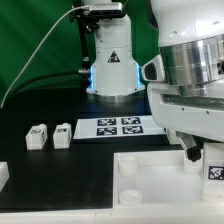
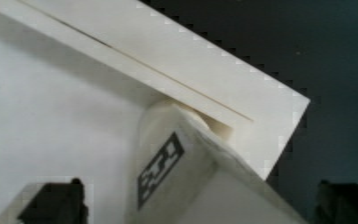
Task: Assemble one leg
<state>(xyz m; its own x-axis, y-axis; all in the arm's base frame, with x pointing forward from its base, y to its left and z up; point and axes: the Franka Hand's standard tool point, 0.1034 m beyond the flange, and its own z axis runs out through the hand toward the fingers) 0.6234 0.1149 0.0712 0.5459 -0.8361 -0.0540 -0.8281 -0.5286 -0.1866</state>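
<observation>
by the panel (image 2: 69, 110) corner, tagged leg (image 2: 181, 160) (pattern blurred)

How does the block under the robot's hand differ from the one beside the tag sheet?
The leg under the gripper meets the panel's corner; the leg by the marker board stands on bare table. The first sits between open fingers; the second is unattended. Both are white and tagged.

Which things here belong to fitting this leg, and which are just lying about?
In the job: leg at the panel's corner; white panel; gripper, open around the leg.
Lying about: spare leg; second spare leg; marker board.
</observation>
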